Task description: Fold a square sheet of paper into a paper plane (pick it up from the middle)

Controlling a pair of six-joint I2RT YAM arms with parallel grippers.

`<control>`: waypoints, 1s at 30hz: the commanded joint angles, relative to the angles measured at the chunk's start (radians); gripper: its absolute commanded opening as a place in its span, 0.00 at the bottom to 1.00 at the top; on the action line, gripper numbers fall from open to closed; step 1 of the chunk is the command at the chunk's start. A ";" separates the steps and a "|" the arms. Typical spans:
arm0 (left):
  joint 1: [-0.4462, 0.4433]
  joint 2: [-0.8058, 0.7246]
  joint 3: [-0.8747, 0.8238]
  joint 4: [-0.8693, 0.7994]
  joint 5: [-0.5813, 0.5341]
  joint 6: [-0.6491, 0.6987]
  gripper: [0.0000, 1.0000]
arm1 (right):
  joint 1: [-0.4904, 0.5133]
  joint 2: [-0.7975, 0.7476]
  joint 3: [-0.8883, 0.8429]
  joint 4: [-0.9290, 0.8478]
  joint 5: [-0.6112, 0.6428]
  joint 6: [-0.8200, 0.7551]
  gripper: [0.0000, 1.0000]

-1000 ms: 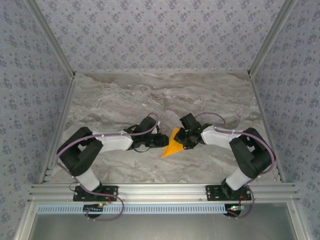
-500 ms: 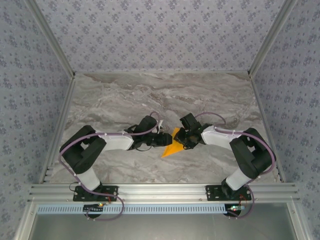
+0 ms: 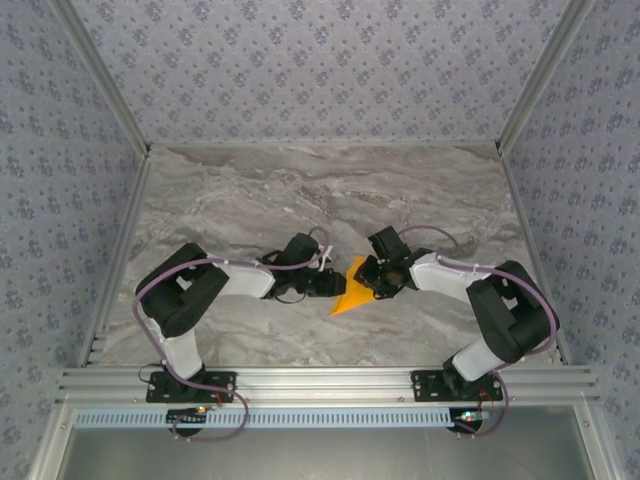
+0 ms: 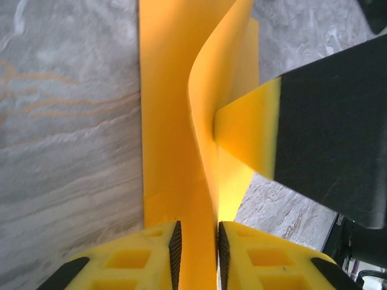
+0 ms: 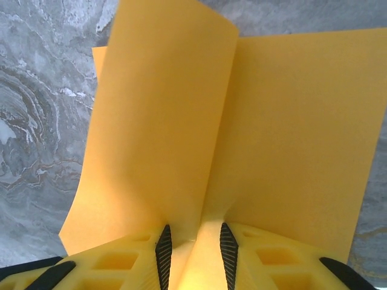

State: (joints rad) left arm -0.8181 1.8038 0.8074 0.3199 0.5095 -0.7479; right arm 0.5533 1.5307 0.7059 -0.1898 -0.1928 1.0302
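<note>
The square sheet of paper [image 3: 345, 298] is bright orange and partly folded, lying mid-table as a pointed kite shape between my two grippers. My left gripper [image 3: 337, 285] comes at it from the left. In the left wrist view the paper [image 4: 166, 121] runs through the narrow gap of the left gripper [image 4: 196, 241], a raised flap leaning on the right pad. A fingertip [image 4: 248, 133] of the right gripper presses that flap from the right. My right gripper [image 3: 373, 279] stands part open astride a raised crease. In the right wrist view the paper [image 5: 290, 121] rises in two panels from the right gripper [image 5: 193, 241].
The grey marble table [image 3: 250, 200] stretches open behind both arms. Patterned walls [image 3: 320, 70] enclose it at the back and sides. An aluminium rail [image 3: 320, 382] carrying the arm bases runs along the near edge.
The left arm has reached further right onto the paper; its jaws widened briefly, then narrowed on the paper. Paper and right gripper shifted slightly right.
</note>
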 commanded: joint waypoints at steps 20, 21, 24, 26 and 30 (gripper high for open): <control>-0.007 0.008 0.051 0.043 -0.011 0.088 0.05 | -0.095 -0.154 -0.080 -0.135 0.007 -0.102 0.30; -0.009 0.008 0.050 0.048 -0.004 0.087 0.06 | -0.094 -0.147 -0.080 -0.125 0.000 -0.103 0.30; -0.012 0.008 0.044 0.082 0.030 0.085 0.10 | -0.094 -0.135 -0.080 -0.069 -0.042 -0.111 0.31; -0.013 0.006 0.037 0.115 0.059 0.085 0.15 | -0.094 -0.133 -0.082 -0.028 -0.072 -0.122 0.33; -0.016 0.006 0.032 0.162 0.099 0.092 0.24 | -0.095 -0.129 -0.083 0.001 -0.100 -0.131 0.36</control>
State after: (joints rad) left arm -0.8227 1.8038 0.8261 0.4084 0.5522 -0.6785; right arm 0.4641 1.3933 0.6327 -0.2214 -0.2584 0.9241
